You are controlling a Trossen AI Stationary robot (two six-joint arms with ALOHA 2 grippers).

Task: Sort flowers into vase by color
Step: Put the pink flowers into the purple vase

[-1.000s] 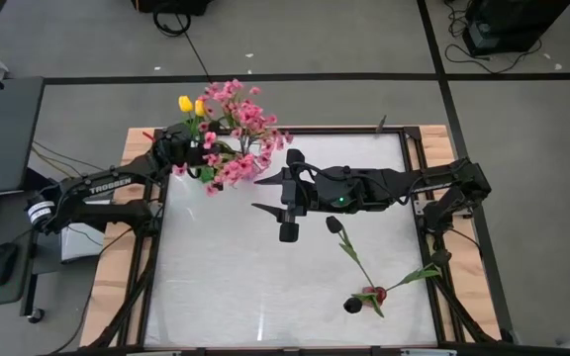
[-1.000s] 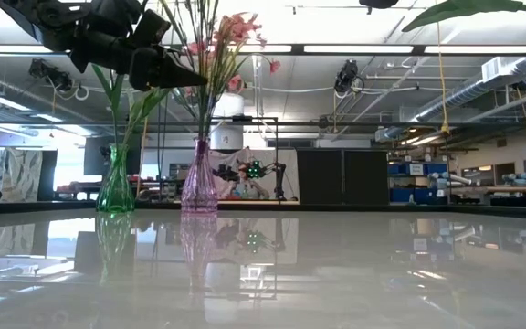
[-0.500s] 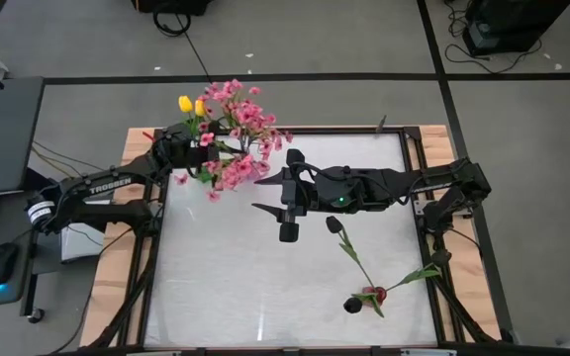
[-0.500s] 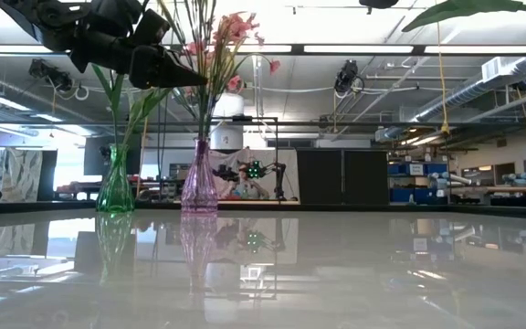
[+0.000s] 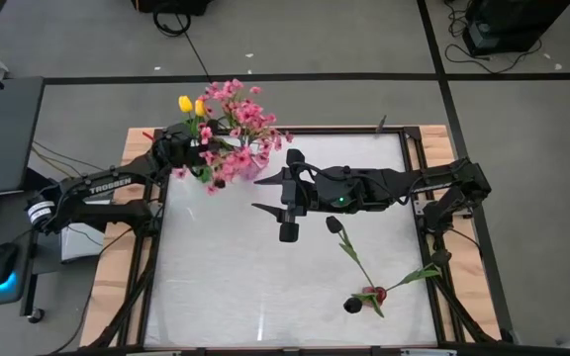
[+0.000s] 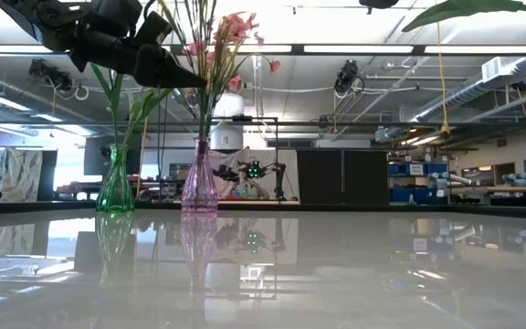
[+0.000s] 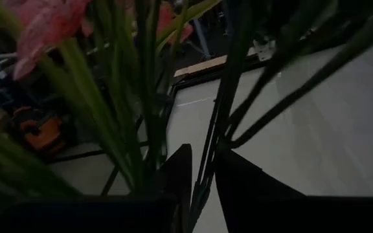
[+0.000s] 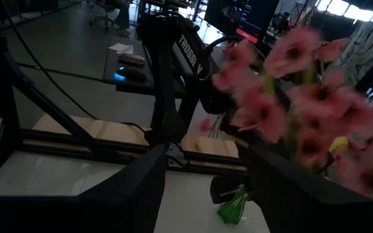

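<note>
Your left gripper (image 5: pixel 209 158) sits among the pink flowers (image 5: pixel 237 124) above the pink vase (image 6: pixel 199 183), fingers slightly parted around a stem – you can't tell if they pinch it. Your right gripper (image 5: pixel 268 193) hovers mid-table, spread wide, holding nothing. Yellow tulips (image 5: pixel 191 105) stand in the green vase (image 6: pixel 115 185); dark tulips (image 5: pixel 362 282) stand in the red vase.

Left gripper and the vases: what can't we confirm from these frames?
- Left gripper: fingers straddle a dark stem; contact unclear in the left wrist view, and pink blossoms cover it from above.
- Vase mouths: blossoms hide them in the high view.
- Purple vase: stem count too fine in the low view.
</note>
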